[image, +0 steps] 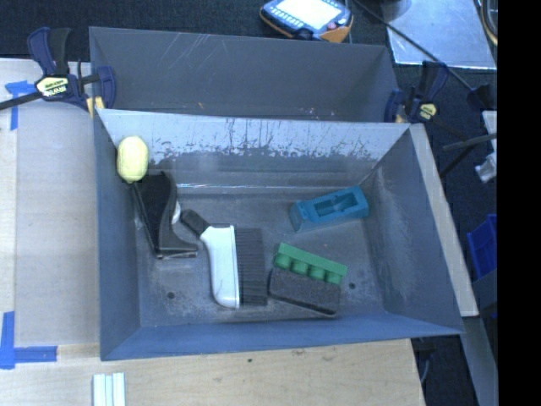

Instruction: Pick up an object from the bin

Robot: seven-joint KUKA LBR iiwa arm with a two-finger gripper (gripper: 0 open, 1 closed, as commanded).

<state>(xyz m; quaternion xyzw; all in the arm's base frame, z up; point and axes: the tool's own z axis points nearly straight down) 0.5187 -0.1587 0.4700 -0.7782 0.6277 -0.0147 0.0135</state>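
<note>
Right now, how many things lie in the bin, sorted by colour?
Yellow: 1, ball
Blue: 1, block
Green: 1, studded piece
White: 1, brush
Black: 2, tool and pad
Total: 6

Yellow egg-shaped ball [133, 159] sits up the grey metal bin's [254, 79] left wall, with the black wedge-shaped holder [159, 214] just in front of it. White-handled brush [228, 265] is mid-floor, green ridged block [309, 265] right of it, blue plastic block [330, 207] behind that.
</note>
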